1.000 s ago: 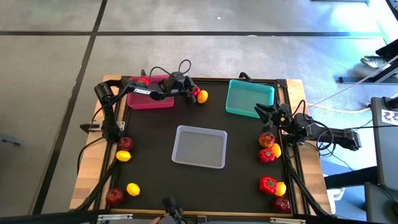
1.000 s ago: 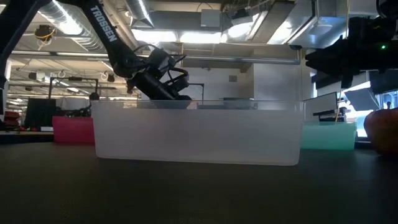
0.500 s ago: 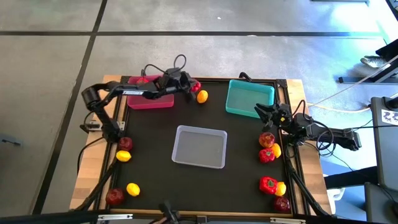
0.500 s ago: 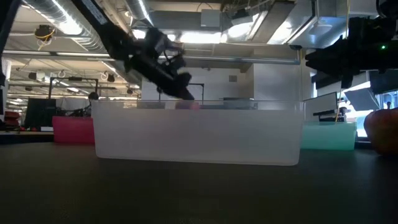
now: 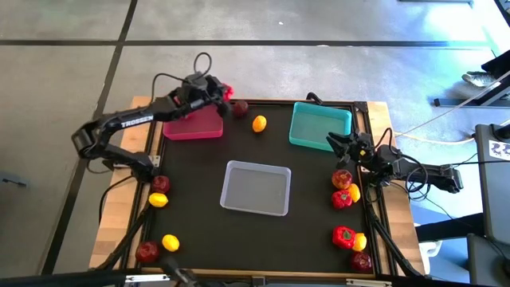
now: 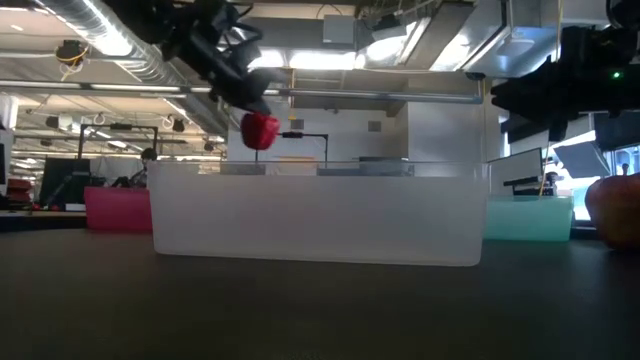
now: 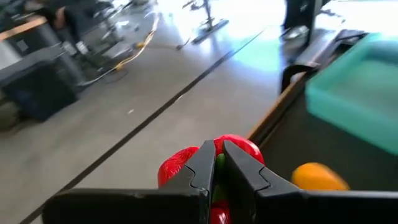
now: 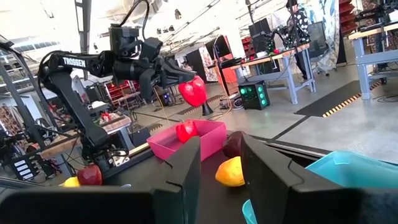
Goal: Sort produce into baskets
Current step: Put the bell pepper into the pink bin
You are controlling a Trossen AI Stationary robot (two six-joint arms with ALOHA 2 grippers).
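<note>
My left gripper is shut on a red bell pepper, high above the far right corner of the pink basket. The pepper also shows in the right wrist view. Another pepper lies in the pink basket. A dark apple and a lemon lie on the mat right of that basket. The teal basket stands at the far right, the grey-white basket mid-table. My right gripper is open and empty by the teal basket's near right corner. My left gripper pinches the pepper's green stem between its two fingers. The fingers slant down from the table's left side. The pepper hangs below the fingertips, lifted clear of table and basket.
An apple, two lemons and another apple lie along the left edge. Peppers, lemons and an apple lie along the right edge, near my right gripper.
My left gripper has risen from the mat beside the lemon and gone toward the far left, taking the red pepper with it. The pepper is lifted clear and hangs high. The dark apple and the lemon have stayed on the mat.
</note>
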